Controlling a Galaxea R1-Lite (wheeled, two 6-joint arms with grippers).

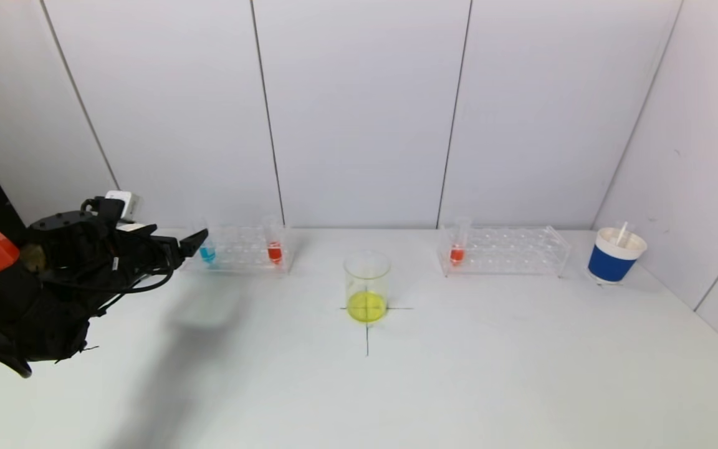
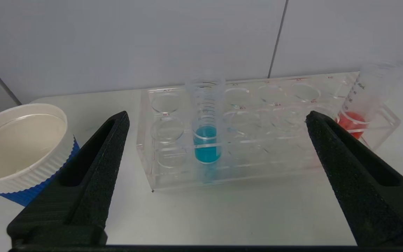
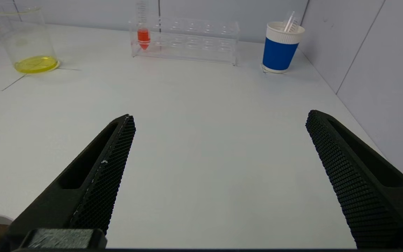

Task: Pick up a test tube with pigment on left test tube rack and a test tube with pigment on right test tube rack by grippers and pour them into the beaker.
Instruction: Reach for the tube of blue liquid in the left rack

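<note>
Yellow liquid already sat in the clear glass beaker (image 1: 366, 287); no tube was lifted. My left gripper (image 2: 215, 120) gaped wide before the blue-pigment tube (image 2: 206, 122) in the left clear rack (image 2: 275, 168); my right gripper (image 3: 219, 120), equally wide, held nothing, well short of the orange-pigment tube (image 3: 143, 29).

Head view high over table (image 1: 459, 374); wrist views low, forward, sharing racks.
</note>
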